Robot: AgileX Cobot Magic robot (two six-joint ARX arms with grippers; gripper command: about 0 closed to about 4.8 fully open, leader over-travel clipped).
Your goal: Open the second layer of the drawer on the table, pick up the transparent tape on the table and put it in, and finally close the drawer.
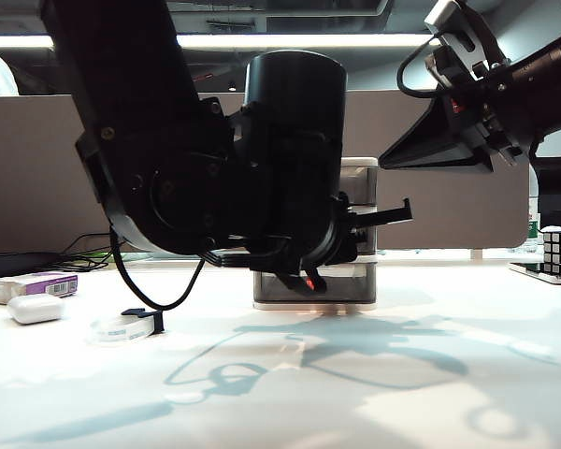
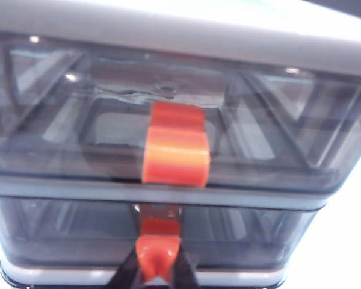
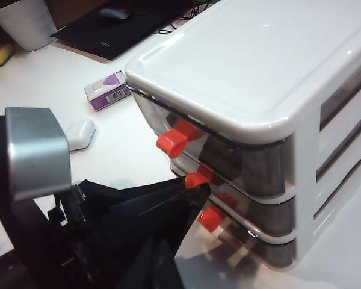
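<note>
Closed grey drawer [image 3: 259, 108]; tape [image 1: 122, 327] leftward.

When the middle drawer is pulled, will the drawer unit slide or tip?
The drawer unit looks like light plastic on a smooth table, so it may slide. Tipping seems unlikely: left gripper pinches the middle handle low; right gripper hovers apart, not bracing it.

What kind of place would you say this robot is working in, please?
Probably an office or lab: grey partition panels stand behind the white desktop, ceiling strip lights run overhead, and a computer mouse lies near the drawer unit.
</note>
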